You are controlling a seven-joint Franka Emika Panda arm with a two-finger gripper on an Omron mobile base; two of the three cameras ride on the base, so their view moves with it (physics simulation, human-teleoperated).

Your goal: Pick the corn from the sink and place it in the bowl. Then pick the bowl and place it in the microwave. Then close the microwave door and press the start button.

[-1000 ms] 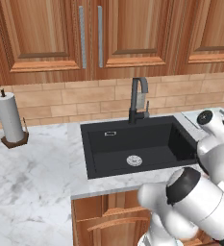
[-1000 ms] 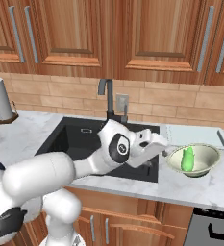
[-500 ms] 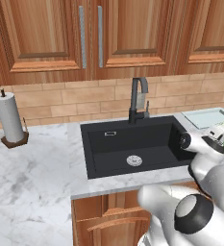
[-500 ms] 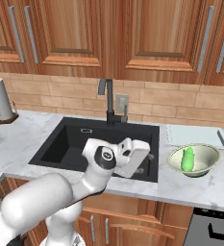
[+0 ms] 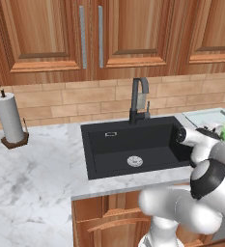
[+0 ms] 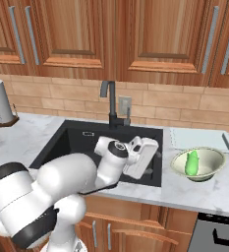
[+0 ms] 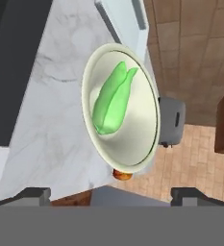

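Gripper: jaws spread wide, empty; you have swung it back over the sink edge since a second ago.
Corn: lies inside the bowl, right of the sink.
Meaning: first placement done; you do not yet hold the bowl.

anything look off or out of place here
Nothing stands out. The corn lies inside the bowl, which sits upright on the counter right of the sink, beside a pale cutting board. The gripper is open and empty, facing the bowl.
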